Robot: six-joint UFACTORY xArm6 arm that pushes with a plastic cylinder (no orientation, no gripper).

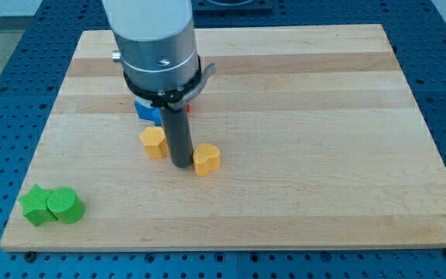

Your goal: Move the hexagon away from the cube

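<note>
My tip (181, 164) rests on the wooden board between two yellow blocks. A yellow hexagon-like block (154, 142) lies just to the tip's left. A yellow heart-shaped block (206, 159) lies just to its right, close to the rod. A blue block (147, 111), possibly the cube, sits behind the rod, mostly hidden under the arm's body. A sliver of a red block (189, 108) shows beside it, also mostly hidden.
Two green blocks (50, 205) sit together near the board's bottom left corner. The arm's large grey body (153, 39) covers the upper left middle of the board. The board's edge (231, 248) runs along the view's bottom.
</note>
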